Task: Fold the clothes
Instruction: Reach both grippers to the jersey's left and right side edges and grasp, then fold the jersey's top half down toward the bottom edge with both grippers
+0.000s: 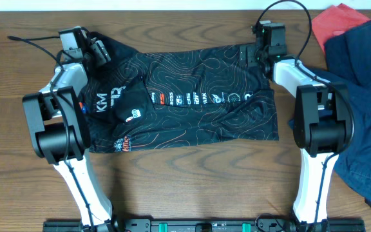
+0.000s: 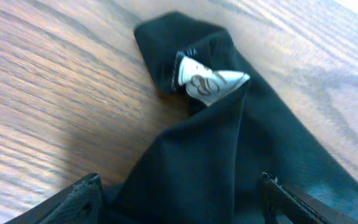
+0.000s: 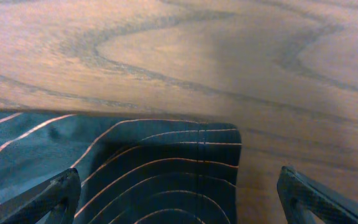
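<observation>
On the table (image 1: 192,187), the jersey (image 1: 192,96) lies spread out. My left gripper (image 1: 99,51) sits at its ten o'clock corner and my right gripper (image 1: 259,55) at two o'clock. Both have their fingers apart over fabric.

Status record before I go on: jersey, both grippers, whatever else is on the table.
garment: jersey, black, spread flat on the table, a flap lying over it near the left arm
left: left gripper open, fingers either side of a far corner where a white label shows
right: right gripper open, fingers either side of the other far corner
grasp: neither closed on the fabric
other: navy pile and red cloth at the right side
</observation>
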